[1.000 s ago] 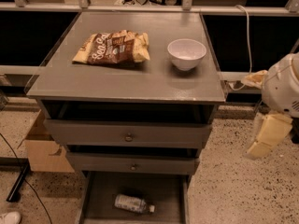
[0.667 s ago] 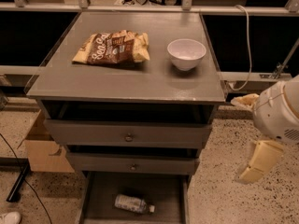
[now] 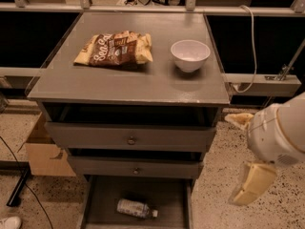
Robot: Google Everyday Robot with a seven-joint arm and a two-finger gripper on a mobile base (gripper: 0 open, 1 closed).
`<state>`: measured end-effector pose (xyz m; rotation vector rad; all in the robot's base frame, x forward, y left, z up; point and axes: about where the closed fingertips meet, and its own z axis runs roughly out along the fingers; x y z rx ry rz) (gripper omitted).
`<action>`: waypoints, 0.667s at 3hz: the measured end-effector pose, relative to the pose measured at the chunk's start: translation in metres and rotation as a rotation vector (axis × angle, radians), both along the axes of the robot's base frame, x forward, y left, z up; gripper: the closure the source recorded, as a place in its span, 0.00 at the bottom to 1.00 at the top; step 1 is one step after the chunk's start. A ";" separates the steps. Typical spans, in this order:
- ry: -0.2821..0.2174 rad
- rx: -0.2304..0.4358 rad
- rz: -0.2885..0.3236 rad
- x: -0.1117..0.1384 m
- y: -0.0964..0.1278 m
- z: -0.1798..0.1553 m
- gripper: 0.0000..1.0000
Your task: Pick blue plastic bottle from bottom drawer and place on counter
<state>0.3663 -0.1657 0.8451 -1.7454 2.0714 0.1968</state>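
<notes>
Camera view shows us a grey cabinet from the front and a little from above. The desk (image 3: 143, 82) on top of it carries a brown chip bag (image 3: 114, 49) on the far left part and a white bowl (image 3: 190, 55) on the far right part; the two are apart from each other.

Under the desk we see two drawers with knobs, the upper drawer (image 3: 95, 135) and the middle drawer (image 3: 167, 168), both pulled out slightly. The bottom drawer (image 3: 176, 194) is pulled out much more towards us, and its floor is visible. The blue plastic bottle (image 3: 136, 208) lies on its side in this drawer, near the middle, with the white cap pointing to the right. It does not touch the side walls.

The gripper (image 3: 232, 159) hangs at the right of the cabinet, over the speckled floor (image 3: 214, 209), a little above the height of the desk top. We see its two cream fingers (image 3: 252, 182) spread wide, one above the other, with nothing between them. It is well apart from the bottle and does not touch the cabinet.

A cardboard box (image 3: 45, 151) stands on the floor at the left of the cabinet.
</notes>
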 end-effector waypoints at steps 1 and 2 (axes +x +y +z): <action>0.040 0.055 0.057 -0.026 0.035 -0.043 0.00; 0.044 0.056 0.057 -0.027 0.036 -0.044 0.00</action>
